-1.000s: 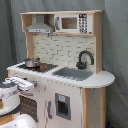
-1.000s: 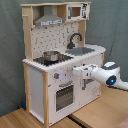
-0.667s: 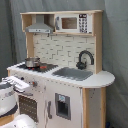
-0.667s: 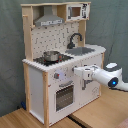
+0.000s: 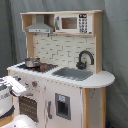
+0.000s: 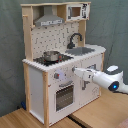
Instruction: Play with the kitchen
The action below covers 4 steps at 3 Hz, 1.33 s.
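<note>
Up close, the gripper (image 6: 76, 73) reaches the front panel of the kitchen (image 6: 60, 55) near the knobs (image 6: 57, 76) above the oven door (image 6: 64, 96); whether its fingers are spread I cannot tell. Farther back, a metal pot (image 6: 50, 55) sits on the stove, beside the sink (image 6: 81, 50) under the black faucet (image 6: 74, 39).

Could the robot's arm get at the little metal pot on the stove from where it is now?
Probably yes. The gripper is at the kitchen front by the knobs, just below the stove; the pot sits uncovered above, with open space under the hood.
</note>
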Each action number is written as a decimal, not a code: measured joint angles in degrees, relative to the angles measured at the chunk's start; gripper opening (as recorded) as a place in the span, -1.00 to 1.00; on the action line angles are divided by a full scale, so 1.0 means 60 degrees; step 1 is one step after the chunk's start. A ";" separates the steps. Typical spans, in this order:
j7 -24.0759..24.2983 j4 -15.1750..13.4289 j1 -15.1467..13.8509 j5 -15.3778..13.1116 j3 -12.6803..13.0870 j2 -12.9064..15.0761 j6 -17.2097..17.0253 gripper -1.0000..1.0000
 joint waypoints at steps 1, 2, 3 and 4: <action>0.1028 0.0093 -0.0103 -0.0001 0.0320 -0.0009 0.0002 1.00; 0.2174 0.0274 -0.0274 -0.0003 0.0732 -0.0030 0.0016 1.00; 0.3267 0.0597 -0.0502 -0.0003 0.1065 -0.0089 0.0024 1.00; 0.4304 0.0940 -0.0769 -0.0003 0.1250 -0.0150 0.0037 1.00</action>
